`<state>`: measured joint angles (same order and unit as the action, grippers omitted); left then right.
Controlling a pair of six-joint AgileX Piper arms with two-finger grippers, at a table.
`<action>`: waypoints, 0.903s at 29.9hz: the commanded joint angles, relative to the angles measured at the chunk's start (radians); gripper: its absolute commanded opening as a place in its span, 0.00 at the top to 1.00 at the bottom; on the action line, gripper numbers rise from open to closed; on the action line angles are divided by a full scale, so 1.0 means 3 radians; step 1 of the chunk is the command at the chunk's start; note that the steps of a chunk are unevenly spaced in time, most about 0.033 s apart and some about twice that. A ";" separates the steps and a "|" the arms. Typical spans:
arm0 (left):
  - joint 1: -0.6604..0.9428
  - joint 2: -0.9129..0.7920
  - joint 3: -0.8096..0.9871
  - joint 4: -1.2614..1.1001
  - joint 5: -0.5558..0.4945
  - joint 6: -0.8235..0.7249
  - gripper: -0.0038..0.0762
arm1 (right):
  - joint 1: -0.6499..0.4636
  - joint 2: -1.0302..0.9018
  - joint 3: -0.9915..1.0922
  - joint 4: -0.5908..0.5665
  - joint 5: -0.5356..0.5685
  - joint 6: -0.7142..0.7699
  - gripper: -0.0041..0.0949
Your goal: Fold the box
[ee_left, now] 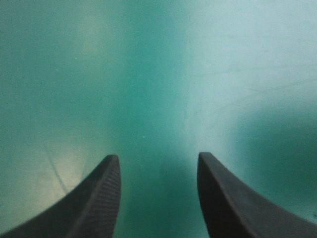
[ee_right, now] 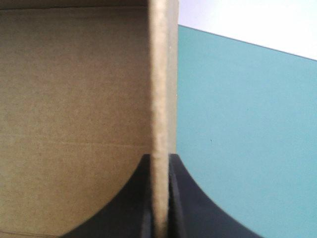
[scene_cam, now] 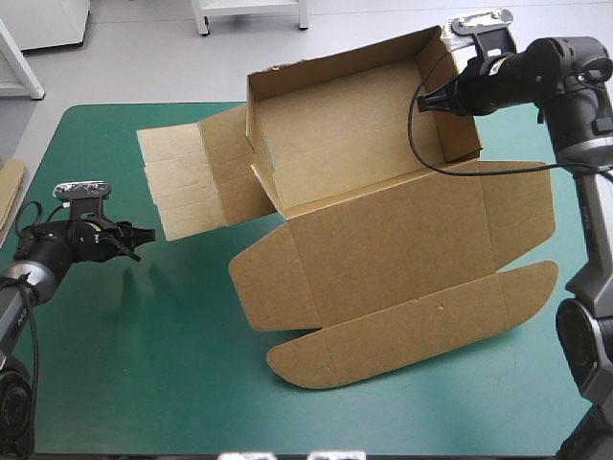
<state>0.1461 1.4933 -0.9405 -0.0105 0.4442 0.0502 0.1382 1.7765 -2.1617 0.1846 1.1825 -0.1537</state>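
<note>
The brown box (scene_cam: 383, 220) is held up over mid-table with its far half raised into a tray and its lid panel flat toward the near edge, rounded flaps at the front. A creased side flap (scene_cam: 192, 177) sticks out flat on its left. My right gripper (scene_cam: 439, 98) is shut on the tray's right wall; in the right wrist view the board's edge (ee_right: 161, 99) runs up between the black fingers (ee_right: 185, 198). My left gripper (scene_cam: 144, 235) hovers low over bare teal-green cover, left of the box, open, with nothing between its fingers (ee_left: 99, 198).
A sliver of more brown board (scene_cam: 8, 192) shows at the table's left edge. Teal-green cover (scene_cam: 144, 355) lies bare in the near-left area. The box's rounded front flaps (scene_cam: 412, 331) reach close to the table's near-right part.
</note>
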 commanded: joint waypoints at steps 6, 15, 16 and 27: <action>0.0006 0.0283 -0.0084 -0.1371 -0.0366 0.0766 0.52 | -0.0207 -0.0427 -0.0143 0.0805 0.0001 -0.0220 0.98; 0.0006 0.0302 -0.0084 -0.5104 0.0551 0.3850 0.52 | -0.0207 -0.0318 -0.0137 0.0808 0.0134 -0.0220 0.98; 0.0006 0.0302 -0.0084 -0.5322 0.0712 0.3994 0.52 | -0.0207 -0.0290 -0.0132 0.0792 0.0134 -0.0220 0.98; 0.0006 0.0302 -0.0228 -0.6034 0.2134 0.4146 0.52 | -0.0207 -0.0256 0.0263 0.0484 -0.0024 -0.0274 0.98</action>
<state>0.1461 1.6229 -0.9734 -1.6751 0.9314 1.2904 0.0820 1.7439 -2.0770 0.3122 1.2445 -0.2360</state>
